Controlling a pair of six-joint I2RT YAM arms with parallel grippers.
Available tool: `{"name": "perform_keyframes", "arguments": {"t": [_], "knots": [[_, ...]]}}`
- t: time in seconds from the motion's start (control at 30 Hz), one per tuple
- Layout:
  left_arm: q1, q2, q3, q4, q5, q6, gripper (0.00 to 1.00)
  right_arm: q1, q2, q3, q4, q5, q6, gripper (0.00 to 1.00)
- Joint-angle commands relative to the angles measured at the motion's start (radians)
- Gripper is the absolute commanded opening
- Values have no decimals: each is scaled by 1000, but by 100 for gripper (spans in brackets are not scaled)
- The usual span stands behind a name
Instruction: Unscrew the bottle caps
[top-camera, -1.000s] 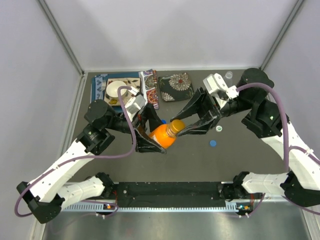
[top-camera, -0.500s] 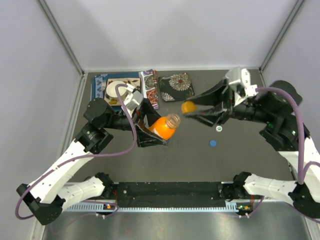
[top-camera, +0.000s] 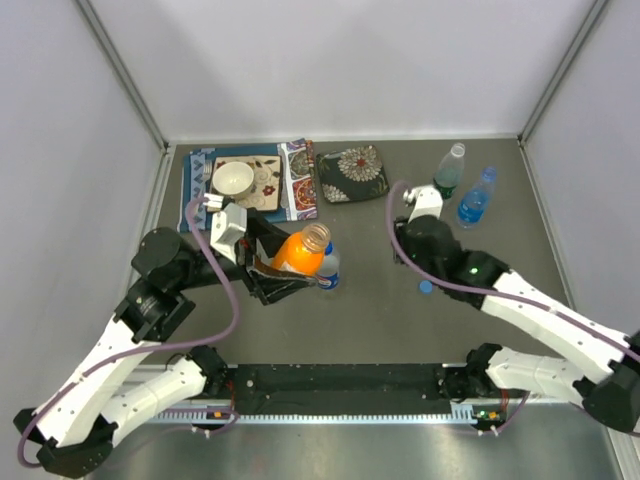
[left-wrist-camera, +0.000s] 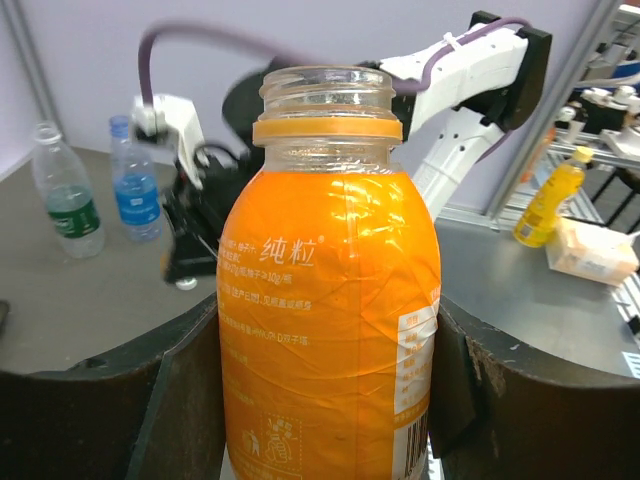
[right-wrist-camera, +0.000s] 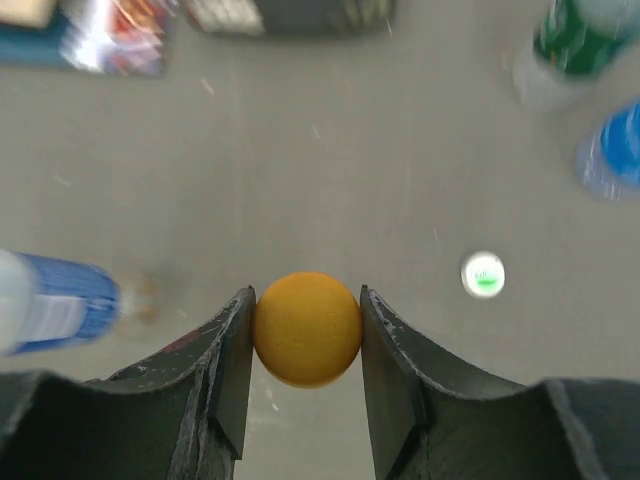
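Since the second before, the right arm had pulled away from the short orange-filled plastic bottle and folded low over the grey table, while the left arm had drawn that bottle back towards itself. From above, the left gripper clasped the bottle's body, its mouth bare. A clear plastic bottle with a blue-red label stood just beside the gripper's right finger. A clear bottle with a green label and a blue-tinted bottle stood side by side beyond the right wrist, and a small blue cap lay close by it.

At the left wrist, both dark fingers pressed against the orange bottle's sides. Its capless neck with an orange ring rose upright between them. The green-labelled and blue-tinted bottles stood well beyond the left finger.

At the right wrist, the right gripper was pinched narrowly on a round orange cap, held above the table. A white cap with a green mark lay to the right of the fingers, apart from them. The blue-red-labelled bottle showed blurred to their left.
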Motion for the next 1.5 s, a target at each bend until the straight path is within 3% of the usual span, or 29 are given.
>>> {"name": "perform_keyframes", "arguments": {"t": [0.0,0.37,0.57,0.87,1.27,1.47], "knots": [[6,-55,-24,-29,-107,52,32,-6,67,-60,-4,120,214,0],[6,-106,-78,-49,-168,63,33,-75,349,-149,142,-49,300,0],[5,-111,-93,-49,-173,59,33,-141,426,-193,212,-155,343,0],[5,-112,-107,-46,-181,51,33,-157,515,-172,219,-189,323,1],[5,-112,-121,-49,-179,48,33,-164,558,-175,202,-252,308,53],[5,-111,-135,-34,-173,40,33,-166,540,-155,177,-241,301,59]]}}
